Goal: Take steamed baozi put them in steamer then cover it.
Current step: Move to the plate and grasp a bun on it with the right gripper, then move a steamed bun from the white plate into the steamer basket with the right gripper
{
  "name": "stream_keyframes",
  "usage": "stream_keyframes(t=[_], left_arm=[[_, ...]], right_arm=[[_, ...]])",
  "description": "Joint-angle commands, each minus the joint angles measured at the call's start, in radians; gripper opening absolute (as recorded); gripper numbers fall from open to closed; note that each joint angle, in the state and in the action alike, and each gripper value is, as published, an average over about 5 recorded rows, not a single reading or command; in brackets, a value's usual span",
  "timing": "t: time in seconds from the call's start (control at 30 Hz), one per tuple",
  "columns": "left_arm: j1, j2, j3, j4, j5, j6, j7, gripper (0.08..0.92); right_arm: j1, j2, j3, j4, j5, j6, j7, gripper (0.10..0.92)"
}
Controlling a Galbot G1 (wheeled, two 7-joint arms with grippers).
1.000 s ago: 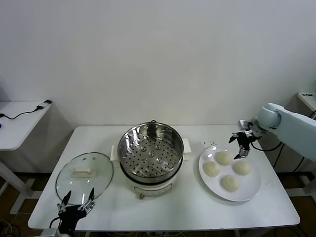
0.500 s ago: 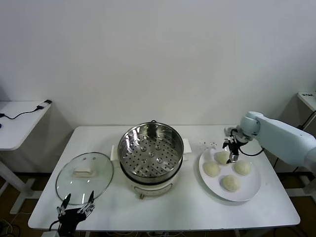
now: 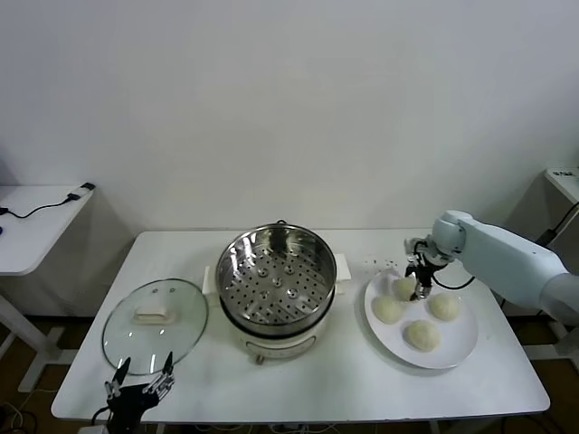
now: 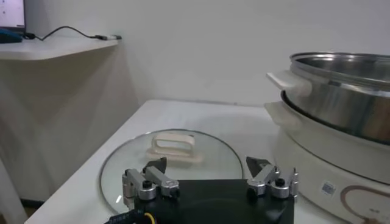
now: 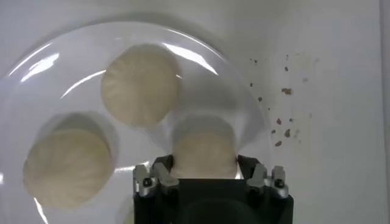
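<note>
The right gripper (image 3: 420, 281) has been moved from beyond the plate's far rim down onto the baozi (image 3: 404, 288) at the back of the plate, and its fingers (image 5: 163, 176) are set against both sides of that bun. Four smooth, pale buns lie on the plate (image 3: 463, 339) at the table's right end. Fine pleats on them are shown only in the right wrist view. The left gripper (image 3: 137, 382) is parked, fingers spread, at the front left edge by the cover (image 3: 155, 325).
</note>
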Motion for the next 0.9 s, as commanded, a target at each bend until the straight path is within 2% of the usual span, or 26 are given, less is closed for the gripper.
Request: stream_keyframes(t=[0.03,0.2,0.37,0.5,0.63,0.77,0.9], left_arm=[[0.001,0.000,0.001,0.001,0.001,0.002,-0.001,0.823],[0.000,-0.001,0.001,-0.001,0.002,0.005,-0.004,0.823],[-0.002,0.004,0.000,-0.007,0.002,0.011,-0.005,0.823],[-0.004,0.008,0.000,-0.021,0.002,0.020,-0.005,0.823],[-0.009,0.008,0.002,-0.033,0.004,0.030,-0.005,0.823],[-0.009,0.007,0.003,-0.042,0.006,0.035,-0.004,0.823],[-0.006,0.007,0.003,-0.049,0.006,0.034,-0.005,0.823]], right_arm=[[-0.010,0.012,0.010,-0.013,-0.017,-0.006,0.002,0.661],[0.085,-0.012,-0.034,0.052,-0.002,0.008,-0.021,0.655],[0.434,-0.008,-0.267,0.200,0.118,0.093,-0.073,0.661],[0.713,0.075,-0.388,0.310,0.259,0.220,-0.125,0.662],[0.859,0.191,-0.395,0.431,0.349,0.349,-0.157,0.662],[0.906,0.327,-0.380,0.589,0.346,0.500,-0.178,0.662],[0.871,0.430,-0.386,0.690,0.227,0.646,-0.165,0.662]])
